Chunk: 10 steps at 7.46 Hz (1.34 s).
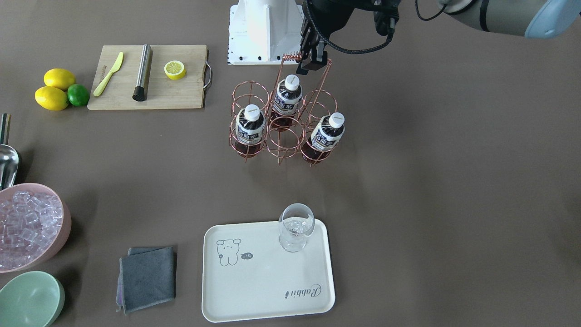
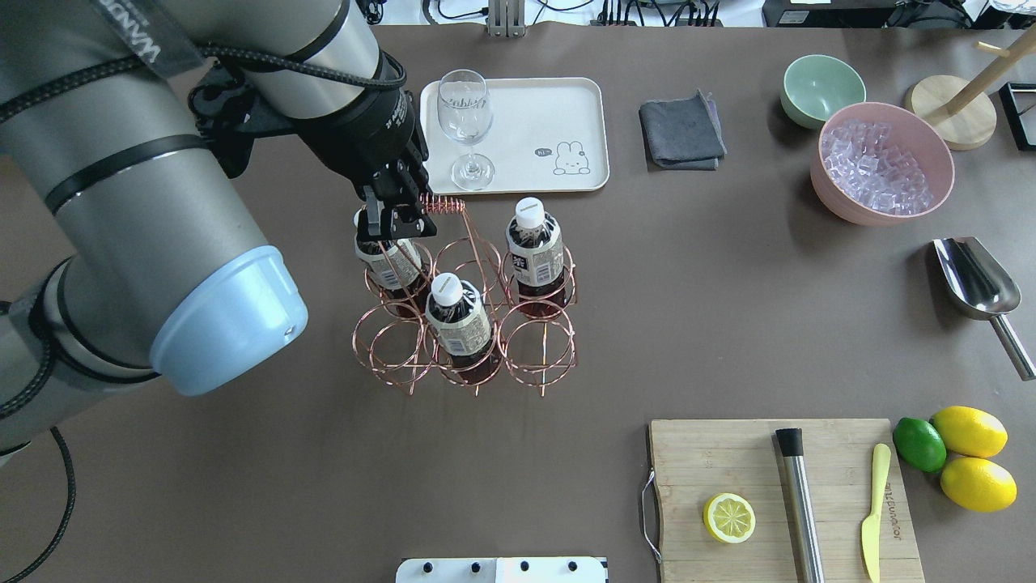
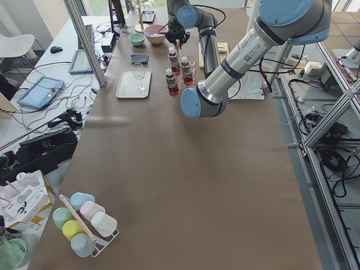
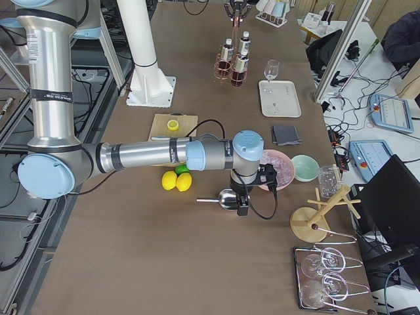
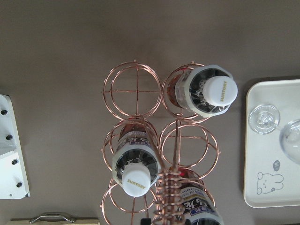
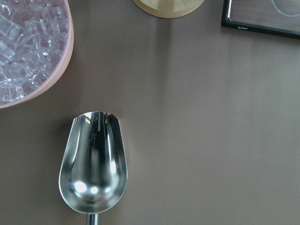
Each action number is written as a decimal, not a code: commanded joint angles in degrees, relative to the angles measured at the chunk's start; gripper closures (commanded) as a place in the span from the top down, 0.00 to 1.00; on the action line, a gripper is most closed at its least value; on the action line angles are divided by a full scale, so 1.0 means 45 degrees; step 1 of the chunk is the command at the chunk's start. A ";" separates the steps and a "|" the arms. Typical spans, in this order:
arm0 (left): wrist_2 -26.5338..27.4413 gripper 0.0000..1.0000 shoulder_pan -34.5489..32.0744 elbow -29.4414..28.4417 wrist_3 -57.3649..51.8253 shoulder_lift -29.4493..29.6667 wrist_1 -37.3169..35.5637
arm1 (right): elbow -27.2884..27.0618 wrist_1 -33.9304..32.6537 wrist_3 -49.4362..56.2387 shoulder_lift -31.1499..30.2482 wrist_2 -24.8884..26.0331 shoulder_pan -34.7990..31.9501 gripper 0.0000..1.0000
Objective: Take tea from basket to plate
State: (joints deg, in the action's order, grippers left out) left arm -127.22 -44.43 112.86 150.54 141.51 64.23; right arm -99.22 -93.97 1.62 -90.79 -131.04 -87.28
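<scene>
left hand (image 2: 394, 227) up at top of basket (image 1: 248, 82) handle (image 2: 443, 203), right beside coiled bit. honestly can't tell if it's clamped on wire or just around it. all three bottles in their cells, upright, caps up, long axis vertical, so they sit below hand, not level with it. closest looks like tea (image 1: 326, 135) on robot's left, plate-side row. handle blocks straight drop imo. plate (image 1: 254, 290) further out across worktop (image 1: 431, 181). right hand (image 4: 241, 205) way off over scoop (image 6: 93, 159), grip unclear. left arm's job.
</scene>
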 commanded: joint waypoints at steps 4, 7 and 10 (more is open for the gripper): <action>-0.0968 0.00 -0.0732 0.1158 0.0356 -0.1157 -0.0485 | -0.0079 0.0002 0.0030 -0.0077 0.0017 0.0000 1.00; -0.1242 0.00 -0.0731 -0.1023 0.0316 0.0264 -0.0563 | -0.0041 0.0002 0.0011 -0.0058 0.0018 0.0000 1.00; -0.1183 0.00 -0.0596 -0.2187 0.0277 0.1306 -0.0837 | 0.0037 0.0002 0.0030 -0.0058 -0.0002 0.0000 1.00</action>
State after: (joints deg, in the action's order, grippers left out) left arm -132.72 -47.59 105.43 151.89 145.25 61.06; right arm -99.26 -93.95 1.68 -91.02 -130.99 -87.28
